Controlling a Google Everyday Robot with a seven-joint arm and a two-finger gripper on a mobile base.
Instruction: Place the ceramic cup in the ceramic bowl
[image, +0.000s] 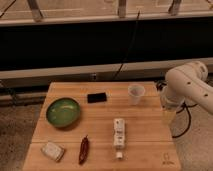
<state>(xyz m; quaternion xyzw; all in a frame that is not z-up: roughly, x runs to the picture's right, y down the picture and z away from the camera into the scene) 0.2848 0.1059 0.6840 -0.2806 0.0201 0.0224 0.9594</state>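
The ceramic cup (135, 93) is small, white and handleless. It stands upright on the wooden table (145, 145) near the back right. The ceramic bowl (63, 111) is wide and glossy green with a darker rim. It sits at the table's left side and has nothing in it. The robot's white arm (187, 82) reaches in from the right. My gripper (168, 115) hangs at the arm's lower end, beside the table's right edge. It is right of the cup, a little nearer the front, and apart from it.
A black flat rectangular object (97, 97) lies between bowl and cup. A white bottle lies at the middle front. A red chili pepper (83, 149) and a small white packet (53, 150) lie at the front left. A dark wall with a cable runs behind the table.
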